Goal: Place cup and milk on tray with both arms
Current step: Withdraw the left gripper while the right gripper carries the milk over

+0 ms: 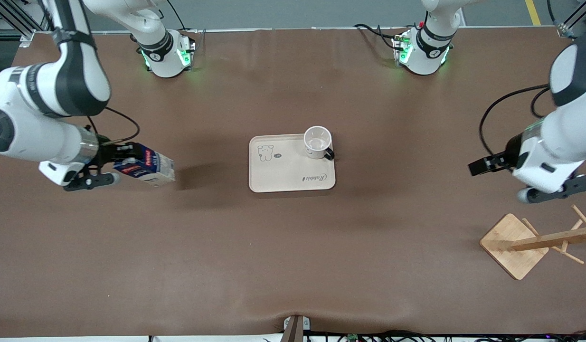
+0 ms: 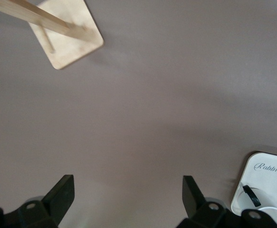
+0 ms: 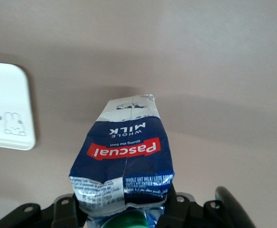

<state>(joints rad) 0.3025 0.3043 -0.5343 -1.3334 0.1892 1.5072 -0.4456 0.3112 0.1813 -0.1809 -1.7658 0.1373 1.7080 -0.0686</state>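
Note:
The milk (image 1: 146,168), a dark-blue carton with a red label, is held tilted in my right gripper (image 1: 117,164), which is shut on its capped end over the table toward the right arm's end. In the right wrist view the milk (image 3: 126,156) points away from the gripper (image 3: 124,209), its green cap between the fingers. The cream tray (image 1: 283,175) lies mid-table. The white cup (image 1: 317,141) stands upright on the tray's corner toward the left arm's base. My left gripper (image 1: 480,167) is open and empty over the table toward the left arm's end; its own view shows the same (image 2: 128,197).
A wooden rack with a square base (image 1: 514,244) and pegs stands nearer the front camera than the left gripper; it also shows in the left wrist view (image 2: 67,33). The tray (image 2: 266,175) and cup (image 2: 269,213) show at that view's edge. The tray's corner shows in the right wrist view (image 3: 7,104).

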